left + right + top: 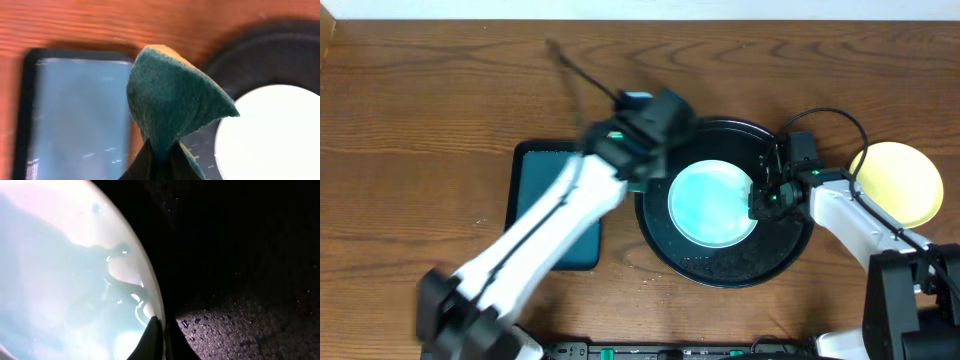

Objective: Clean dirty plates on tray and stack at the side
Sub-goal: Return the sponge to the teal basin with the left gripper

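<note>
The chief risk here, as I judge it, is the plate sliding or tipping once scrubbing pressure lands on it. The pale mint-white plate lies flat in the round black tray, a little left of centre. The right wrist view shows a wet, bluish film across it and a small blue spot near its upper edge, so the surface is probably slippery. The right claw sits at the plate's right rim. Two dark fingertips show there, one on each side of the edge, so it seems to be clenched on the rim rather than merely resting beside it. If it has no firm hold, a sideways wipe could push the plate against the tray's raised rim. The left claw is clenched on a green sponge with a yellow backing, pinched at one narrow lower corner so that most of the sponge stands free above the fingers. Held like that it may fold or twist out under load. It hangs over the gap between the teal rectangular tray and the black tray, not touching the plate. The left arm shows blurred in the overhead view, and the two arms are close over the same tray, so a bump is possible. As to contents, the black tray holds this one plate plus scattered droplets on its floor, and the teal tray shows only pale flecks. A pale yellow plate rests on the worktop to the right, apart from the black tray. No third plate is visible.
</note>
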